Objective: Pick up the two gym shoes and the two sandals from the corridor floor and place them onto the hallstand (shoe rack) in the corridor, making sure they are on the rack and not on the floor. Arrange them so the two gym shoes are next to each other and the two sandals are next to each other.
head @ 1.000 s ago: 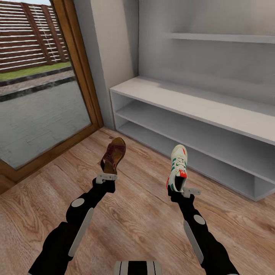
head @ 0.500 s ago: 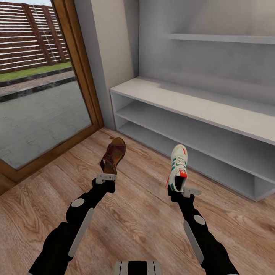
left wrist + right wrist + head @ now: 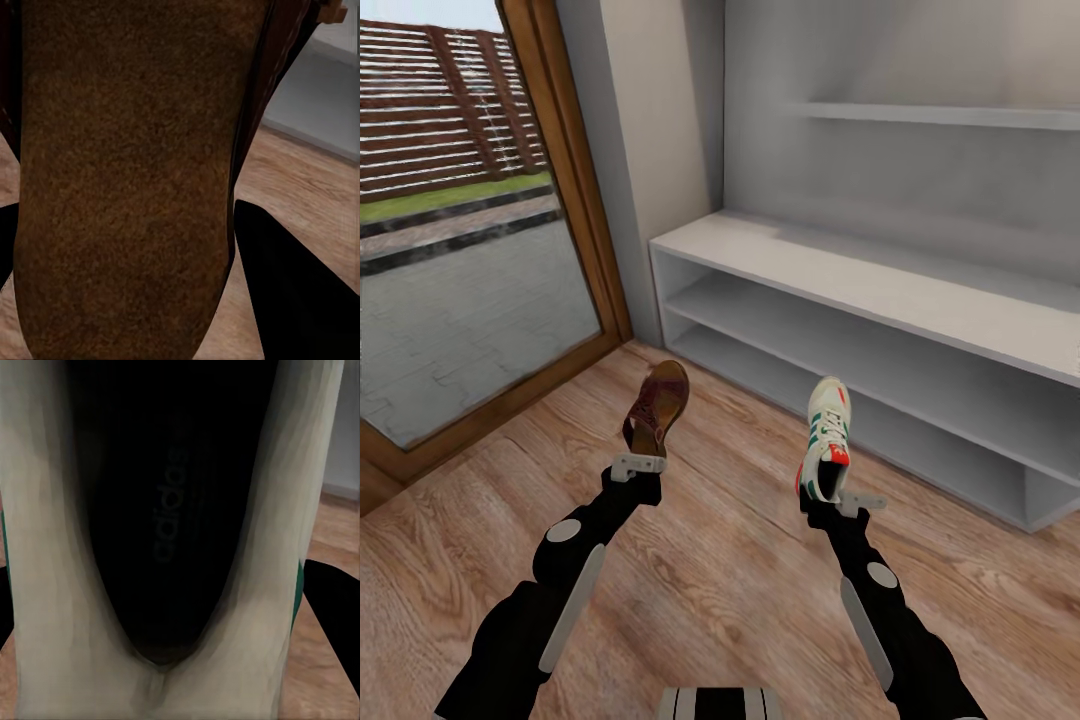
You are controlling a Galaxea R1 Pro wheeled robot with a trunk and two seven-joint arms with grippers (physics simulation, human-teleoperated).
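Head view, carrying step: left gripper [image 3: 639, 464] is pinching one sandal [image 3: 657, 407] by its heel, toe pointing up; right gripper [image 3: 848, 497] is clamping one gym shoe [image 3: 826, 438] likewise. Both are hanging above the corridor floor [image 3: 720, 590], hallstand [image 3: 880, 290] just ahead. Next move probably calls for reaching onto a shelf.

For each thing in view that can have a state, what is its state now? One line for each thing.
sandal: held up off the floor by the left gripper, toe upward.
gym shoe: held up off the floor by the right gripper, toe upward.
left gripper: shut on the sandal's heel.
right gripper: shut on the gym shoe's heel.
hallstand: no shoes on its visible part.
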